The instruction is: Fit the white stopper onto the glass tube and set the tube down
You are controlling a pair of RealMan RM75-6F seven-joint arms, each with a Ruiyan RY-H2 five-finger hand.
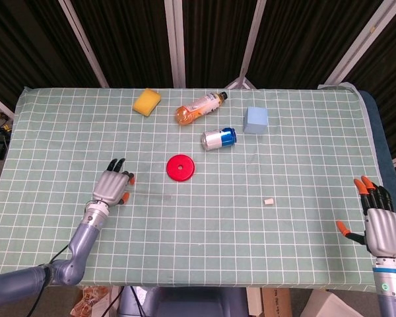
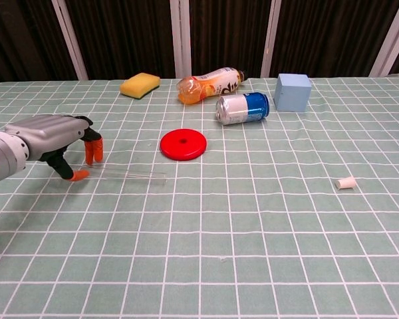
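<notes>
On the desk (image 2: 206, 266), the left hand (image 2: 60, 136) hovers with fingers apart over the glass tube (image 2: 130, 174); the white stopper (image 2: 346, 183) lies well apart. The tube may roll away if nudged.

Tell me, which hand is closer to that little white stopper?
The right hand, at the table's near right corner. The left hand is far across, at the glass tube. The white stopper lies between.

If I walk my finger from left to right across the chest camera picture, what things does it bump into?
left hand → glass tube → red disc → silver and blue can → blue cube → white stopper
</notes>
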